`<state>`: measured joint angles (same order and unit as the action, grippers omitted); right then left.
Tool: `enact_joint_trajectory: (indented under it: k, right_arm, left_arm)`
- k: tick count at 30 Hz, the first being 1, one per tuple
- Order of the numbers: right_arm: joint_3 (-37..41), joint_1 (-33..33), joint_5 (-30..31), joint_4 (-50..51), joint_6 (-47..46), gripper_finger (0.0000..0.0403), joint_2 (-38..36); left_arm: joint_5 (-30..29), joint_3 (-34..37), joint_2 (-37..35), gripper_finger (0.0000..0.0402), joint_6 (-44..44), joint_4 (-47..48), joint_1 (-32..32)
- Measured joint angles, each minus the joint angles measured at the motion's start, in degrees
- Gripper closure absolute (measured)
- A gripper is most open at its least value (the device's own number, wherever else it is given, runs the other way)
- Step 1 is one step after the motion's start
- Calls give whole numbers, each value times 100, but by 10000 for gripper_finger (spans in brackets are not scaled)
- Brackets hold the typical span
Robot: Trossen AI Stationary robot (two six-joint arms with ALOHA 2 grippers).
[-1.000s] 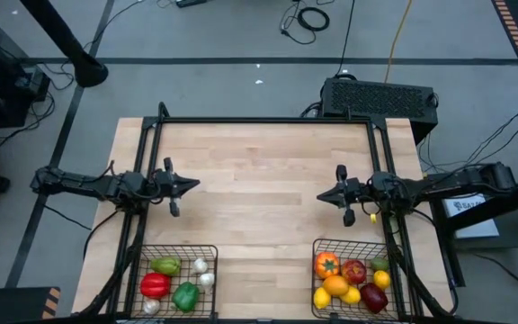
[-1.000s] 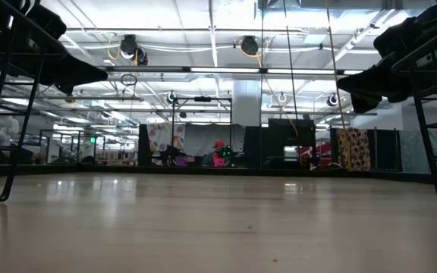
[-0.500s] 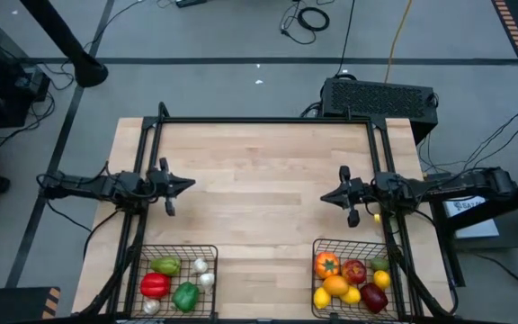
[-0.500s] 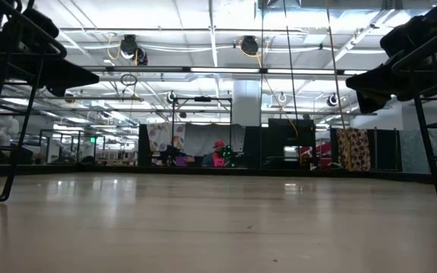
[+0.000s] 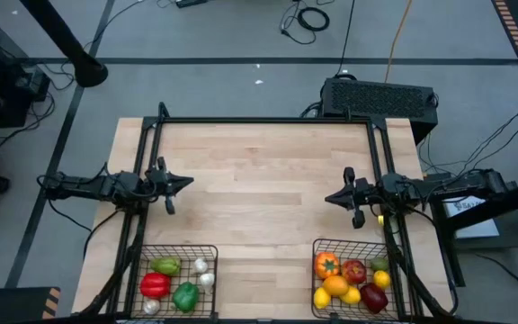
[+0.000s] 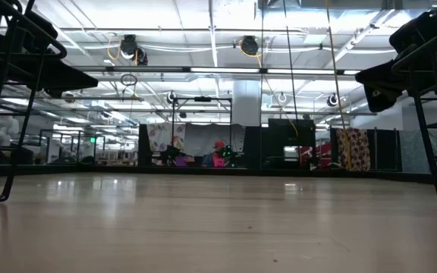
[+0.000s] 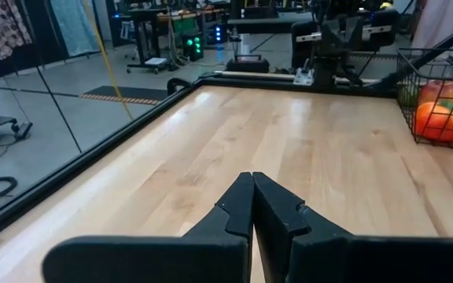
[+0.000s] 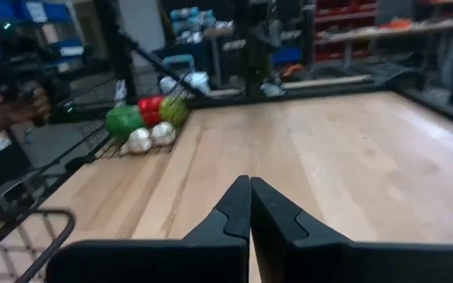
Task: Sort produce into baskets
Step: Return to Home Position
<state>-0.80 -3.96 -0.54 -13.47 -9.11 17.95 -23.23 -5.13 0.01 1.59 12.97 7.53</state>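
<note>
left gripper [image 5: 190, 183] and right gripper [image 5: 329, 199] are closed, empty. produce [image 5: 334, 285] lies in the baskets [image 5: 178, 247]; it seems light, hard, smooth, best pinched across the middle.

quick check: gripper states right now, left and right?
Left gripper: jaws shut, empty, over the table near its left edge.
Right gripper: jaws shut, empty, near the right edge.

Tabletop [image 5: 259, 171] is open wood between the left gripper [image 5: 190, 184] and right gripper [image 5: 329, 199], both parked by the black frame [image 5: 263, 121] side rails. Only obstacles are the left basket [image 5: 178, 248] and right basket [image 5: 349, 242], holding produce [image 5: 334, 285], at the near corners, with a bare gap between them.
</note>
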Motion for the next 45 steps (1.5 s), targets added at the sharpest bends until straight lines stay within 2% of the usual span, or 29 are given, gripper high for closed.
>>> enact_joint_trajectory:
  k: [8, 18, 34, 42, 45]
  right_arm:
    - [0, -397, 254, 238, 64, 403, -622]
    - [-2, -646, 372, 1171, 66, 403, -1792]
    - [-4, -781, 475, 1154, 289, 403, -1790]
    - [-4, -779, 500, 1154, 437, 403, -1781]
    - [-4, -779, 501, 1158, 331, 403, -1779]
  left_arm:
    - [-67, 0, 0, 392, -44, -2, 0]
    - [-183, -2, 0, 392, -39, 0, 0]
    - [16, -7, 0, 392, -55, 6, 0]
    - [60, 63, 2, 398, -55, -278, 0]
    - [264, 63, 0, 398, -55, -280, 0]
